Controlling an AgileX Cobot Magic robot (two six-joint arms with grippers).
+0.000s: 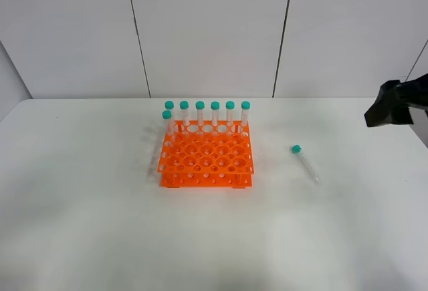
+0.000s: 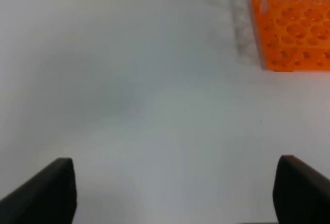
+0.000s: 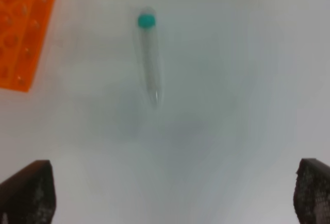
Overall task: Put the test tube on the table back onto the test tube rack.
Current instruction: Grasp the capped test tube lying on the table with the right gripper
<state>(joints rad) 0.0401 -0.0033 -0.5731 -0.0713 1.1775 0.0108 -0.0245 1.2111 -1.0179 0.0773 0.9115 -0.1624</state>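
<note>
Test tube (image 1: 305,164) lies on white table (image 1: 100,224) before panelled wall (image 1: 207,30).

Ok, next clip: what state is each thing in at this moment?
test tube: capped, lying flat on the table, not gripped.
test tube rack: upright, six capped tubes standing along its far side and a seventh one row in at the left end, the other holes empty.
left gripper: open, empty.
right gripper: open, empty.
</note>
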